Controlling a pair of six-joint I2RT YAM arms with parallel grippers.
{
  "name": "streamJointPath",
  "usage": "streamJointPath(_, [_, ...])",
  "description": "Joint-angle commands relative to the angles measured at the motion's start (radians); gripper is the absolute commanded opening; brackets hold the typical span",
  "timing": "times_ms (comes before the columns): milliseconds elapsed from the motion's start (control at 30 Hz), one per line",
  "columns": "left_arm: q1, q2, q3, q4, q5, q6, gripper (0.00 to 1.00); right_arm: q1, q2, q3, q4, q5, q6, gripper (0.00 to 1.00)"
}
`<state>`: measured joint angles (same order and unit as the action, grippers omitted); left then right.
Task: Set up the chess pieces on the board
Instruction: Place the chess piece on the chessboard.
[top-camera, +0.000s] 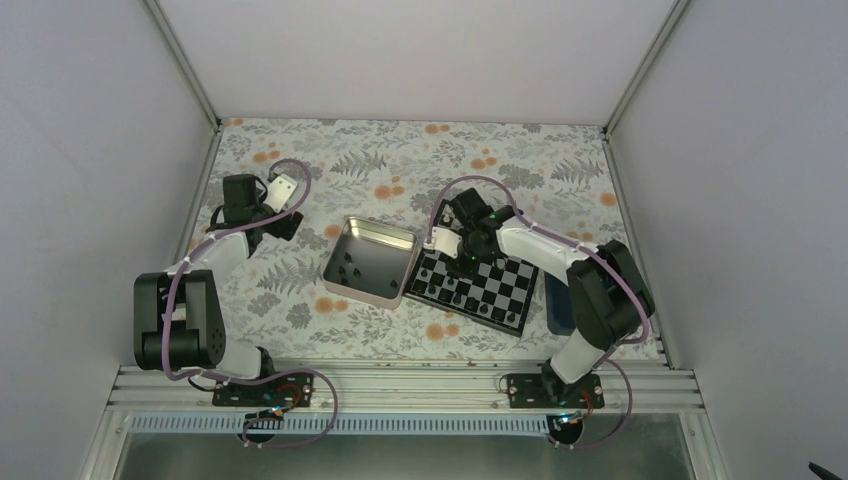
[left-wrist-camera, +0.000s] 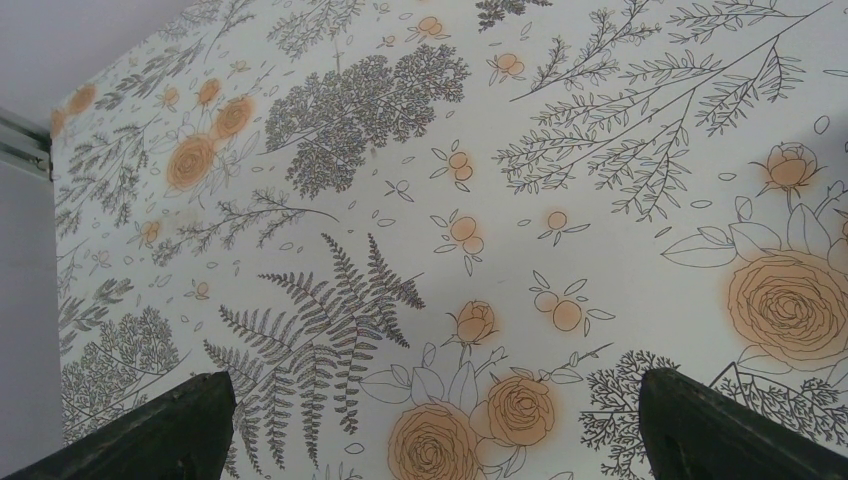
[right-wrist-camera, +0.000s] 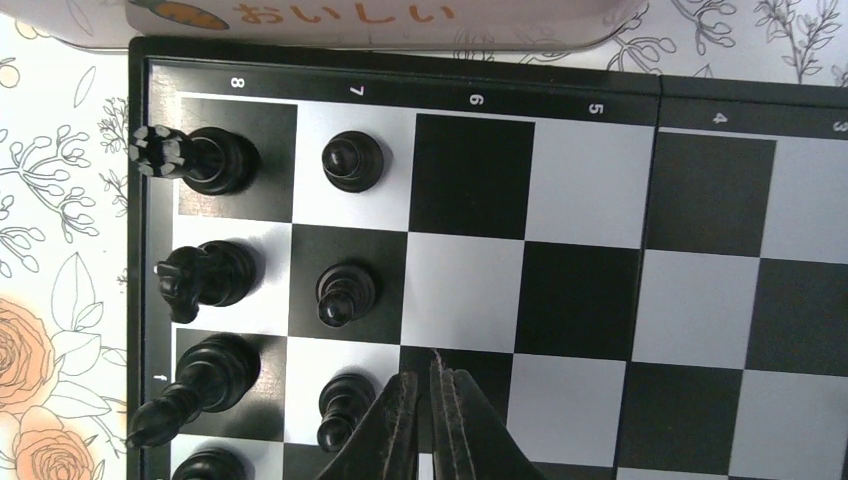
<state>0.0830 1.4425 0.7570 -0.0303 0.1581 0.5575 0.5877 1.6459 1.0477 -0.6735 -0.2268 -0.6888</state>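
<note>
Right end effector (right-wrist-camera: 428, 388) closed, empty, beside chess pieces (right-wrist-camera: 350, 160) lining the board (right-wrist-camera: 400, 62) edge; left end effector (left-wrist-camera: 432, 390) open above tabletop (left-wrist-camera: 600, 150).

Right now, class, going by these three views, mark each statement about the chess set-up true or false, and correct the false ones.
1. The right gripper hangs over the board. True.
2. The left gripper is shut. False: it is open above the floral cloth, holding nothing.
3. Seen from above, the tin lies right of the board. False: it lies on the board's left.
4. Black chess pieces stand in the rows marked 8 and 7. True.
5. The right gripper's fingers stand wide apart. False: they are shut together.
</note>
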Motion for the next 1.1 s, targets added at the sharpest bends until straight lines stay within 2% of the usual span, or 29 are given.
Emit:
streamJointPath(0, [0.003, -0.005, 0.005, 0.032, 0.017, 0.002, 1.00, -0.001, 0.011, -0.015, 0.005, -0.021, -0.017, 0.07])
streamJointPath(433, [0.003, -0.010, 0.002, 0.035, 0.019, 0.004, 1.00, -0.002, 0.011, -0.035, -0.009, -0.030, -0.023, 0.10])
streamJointPath(567, [0.003, -0.014, 0.000, 0.037, 0.020, 0.004, 1.00, 0.000, 0.011, -0.036, -0.025, -0.040, -0.034, 0.21])
streamJointPath(767, [0.003, -0.015, 0.001, 0.038, 0.020, 0.004, 1.00, 0.000, 0.007, -0.046, -0.021, -0.030, -0.034, 0.30])
streamJointPath(833, [0.003, -0.015, -0.001, 0.037, 0.020, 0.005, 1.00, 0.000, 0.005, -0.045, -0.016, -0.025, -0.031, 0.29])
streamJointPath(967, [0.002, -0.016, -0.001, 0.038, 0.022, 0.005, 1.00, 0.000, -0.009, -0.042, 0.023, 0.005, -0.016, 0.20])
streamJointPath(1067, [0.003, -0.016, -0.002, 0.039, 0.021, 0.005, 1.00, 0.000, -0.011, -0.035, 0.051, 0.044, -0.007, 0.18])
